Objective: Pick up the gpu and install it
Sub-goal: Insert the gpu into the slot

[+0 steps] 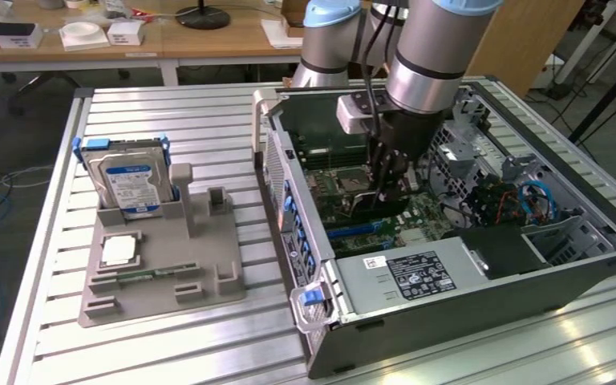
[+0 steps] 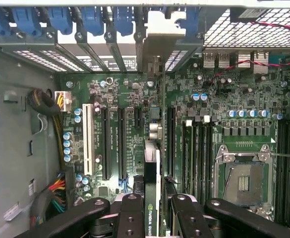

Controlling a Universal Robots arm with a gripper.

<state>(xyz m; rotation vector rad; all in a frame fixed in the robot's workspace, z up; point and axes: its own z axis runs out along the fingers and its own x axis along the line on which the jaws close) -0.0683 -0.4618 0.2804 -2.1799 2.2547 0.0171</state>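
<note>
Table (image 1: pixel 57 265): ribbed aluminium slats, bright and reflective.
Hard drive (image 1: pixel 128 180): silver metal box on blue plastic rails, standing on edge in the holder at the exterior view's left; its white-and-blue label is too small to read.
Holder (image 1: pixel 217 265): matte grey plastic tray with moulded posts and pockets; a flat square silver part (image 1: pixel 119 250) lies in one pocket.
Case (image 1: pixel 447 329): black sheet-metal tower lying on its side, open on top, with perforated grilles and blue plastic latches (image 2: pixel 60 17) along the rear slots.
Motherboard (image 2: pixel 125 94): green board with long black slots, one white slot, round capacitors and a metal-framed CPU socket (image 2: pixel 244 181).
Gripper (image 1: pixel 383 188): black jointed metal fingers (image 2: pixel 132 215) lowered into the case, clamped from both sides on the gpu.
Gpu (image 2: pixel 152 168): thin card held edge-on above the board among the long slots, its silver bracket toward the rear openings; whether it sits in a slot cannot be told. Its edge reads "NVIDIA QUAD", then is cut off.
Power supply (image 1: pixel 410 277): silver metal box with a black label, writing unreadable.
Cables (image 1: pixel 538 200): blue, looped at the exterior view's right.
</note>
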